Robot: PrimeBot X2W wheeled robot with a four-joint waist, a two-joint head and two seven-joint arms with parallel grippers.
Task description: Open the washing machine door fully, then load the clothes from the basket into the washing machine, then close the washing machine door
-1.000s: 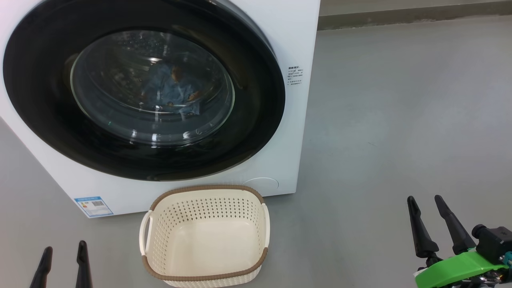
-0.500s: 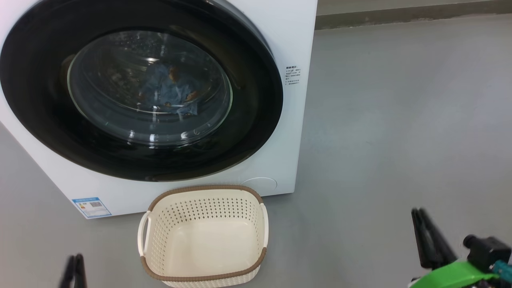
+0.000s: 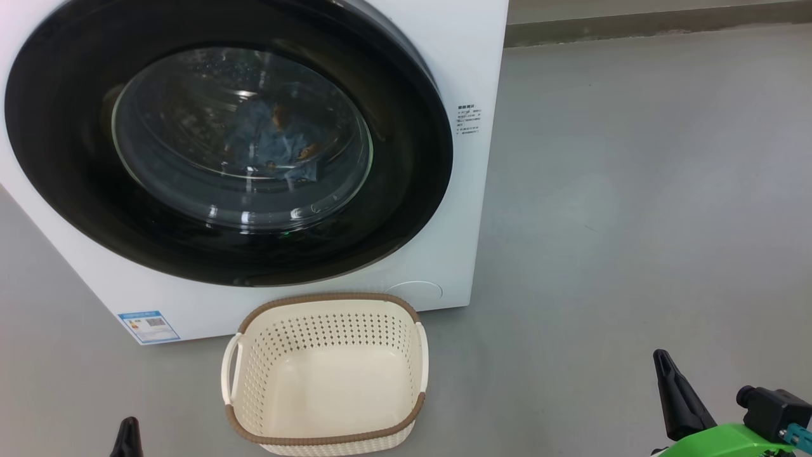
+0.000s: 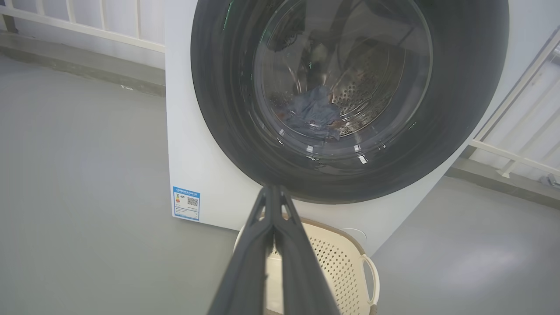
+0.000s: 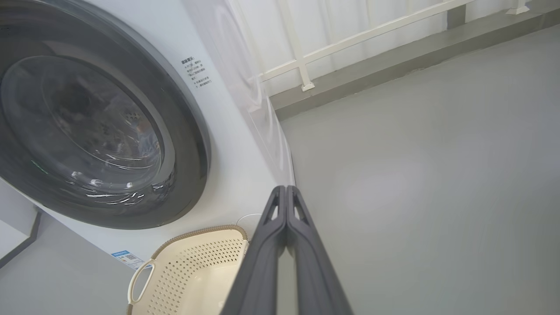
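Door (image 3: 406, 158) shut; clothes (image 3: 273, 143) inside washer (image 3: 472, 57). Basket (image 3: 327, 297) empty, on floor (image 3: 634, 190). L hand (image 4: 272, 190), R hand (image 5: 285, 189) clenched, empty. Door prob. stiff, slick: grip rim edge. Clothes soft, light.

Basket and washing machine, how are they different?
The basket is small, cream and full of holes; the washing machine is big, white and smooth. The basket is empty and open on top; the washing machine has blue clothes inside, behind its shut black door. Both stand on the grey floor.

Right hand (image 3: 661, 358): black tapered fingers (image 3: 680, 401), green mount (image 3: 729, 442), black connector (image 3: 771, 406).
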